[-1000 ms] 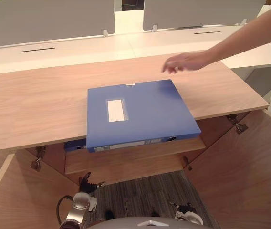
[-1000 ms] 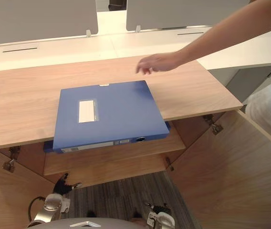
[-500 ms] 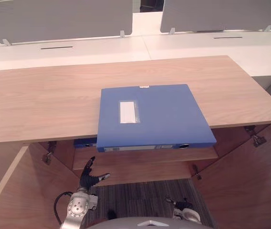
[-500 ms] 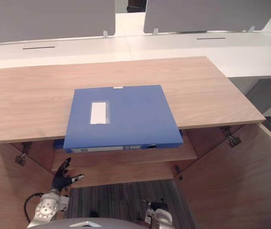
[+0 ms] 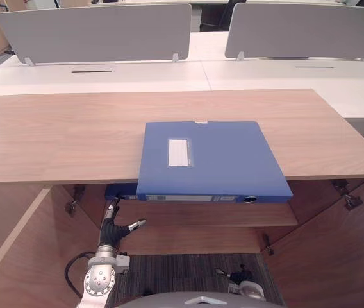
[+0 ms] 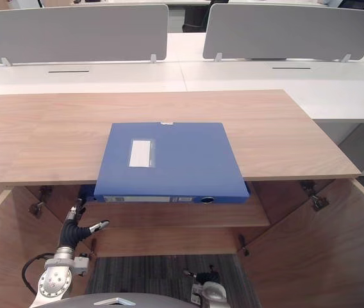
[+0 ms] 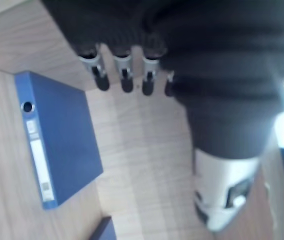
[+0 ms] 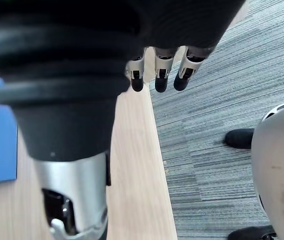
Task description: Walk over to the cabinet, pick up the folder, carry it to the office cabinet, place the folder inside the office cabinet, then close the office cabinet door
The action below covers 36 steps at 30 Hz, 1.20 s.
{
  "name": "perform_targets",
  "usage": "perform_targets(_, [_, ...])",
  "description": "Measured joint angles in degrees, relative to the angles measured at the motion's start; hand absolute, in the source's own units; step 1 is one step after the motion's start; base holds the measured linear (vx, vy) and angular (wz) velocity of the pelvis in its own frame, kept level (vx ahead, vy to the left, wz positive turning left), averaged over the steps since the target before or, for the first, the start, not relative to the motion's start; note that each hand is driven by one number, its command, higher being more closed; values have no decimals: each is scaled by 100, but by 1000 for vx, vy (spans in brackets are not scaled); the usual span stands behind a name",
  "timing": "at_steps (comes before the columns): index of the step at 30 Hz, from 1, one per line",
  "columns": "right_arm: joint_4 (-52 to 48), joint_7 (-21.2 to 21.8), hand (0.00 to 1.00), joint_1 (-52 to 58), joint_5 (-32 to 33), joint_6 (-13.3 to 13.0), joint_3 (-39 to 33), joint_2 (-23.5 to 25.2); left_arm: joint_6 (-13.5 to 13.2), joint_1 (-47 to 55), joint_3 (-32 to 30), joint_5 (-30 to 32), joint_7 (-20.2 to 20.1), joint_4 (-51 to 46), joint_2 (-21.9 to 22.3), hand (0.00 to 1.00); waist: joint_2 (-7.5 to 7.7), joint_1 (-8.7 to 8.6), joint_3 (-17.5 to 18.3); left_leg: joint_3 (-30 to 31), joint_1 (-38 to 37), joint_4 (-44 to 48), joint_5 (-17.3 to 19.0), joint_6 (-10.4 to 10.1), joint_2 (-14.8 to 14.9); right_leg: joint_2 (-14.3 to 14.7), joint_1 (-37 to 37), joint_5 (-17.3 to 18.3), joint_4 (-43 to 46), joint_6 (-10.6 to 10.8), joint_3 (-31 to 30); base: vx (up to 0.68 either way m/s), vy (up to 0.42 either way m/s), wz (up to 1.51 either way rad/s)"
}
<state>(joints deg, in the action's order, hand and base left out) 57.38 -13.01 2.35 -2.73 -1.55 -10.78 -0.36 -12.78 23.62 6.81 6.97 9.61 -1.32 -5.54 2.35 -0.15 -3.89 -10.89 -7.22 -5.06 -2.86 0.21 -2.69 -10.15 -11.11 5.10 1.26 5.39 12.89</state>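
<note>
Head and wrist views, read near to far, as I see them from the operator's station.

(a) Right robot hand (image 8: 161, 75): low at my right, hanging over the grey carpet (image 5: 182, 273) beside the edge of a wooden panel. Its fingers are loosely straight and hold nothing.

(b) Left robot hand (image 5: 110, 230): raised in front of the open cabinet (image 5: 15, 212), below the front lip of the top. Its fingers are straight and point forward, the thumb is spread to the side, and it touches nothing.

(c) Cabinet doors: the left door (image 5: 28, 256) and the right door (image 5: 336, 256) both stand swung open toward me.

(d) Shelf (image 5: 201, 215): inside the cabinet. A second blue folder (image 5: 120, 190) lies on it, mostly hidden under the top in the head views (its spine and much of its cover show in the left wrist view).

(e) Blue folder (image 5: 211, 160): the task's thing. It lies flat on the wooden surface (image 5: 54, 135) that forms the cabinet top. Its labelled cover faces up and its spine faces me, and its near edge overhangs the front lip. It is apart from both hands.

(f) White desks (image 5: 105, 77): directly behind the surface, carrying grey divider screens (image 5: 99, 32).
</note>
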Motion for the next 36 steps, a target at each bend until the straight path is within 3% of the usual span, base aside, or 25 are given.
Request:
perform_targets(24, [203, 31, 0, 10, -226, 2, 274, -72, -155, 64, -180, -282, -2, -750, 55, 0, 86, 62, 87, 155, 14, 0, -78, -10, 14, 25, -52, 58, 4, -10, 118, -6, -5, 3])
perform_targets(36, [183, 53, 0, 21, -437, 5, 256, -132, -130, 319, -223, -1363, -490, -1075, 188, 0, 88, 58, 57, 153, -216, 0, -82, -9, 19, 28, -282, 67, 28, -38, 121, 0, 0, 0])
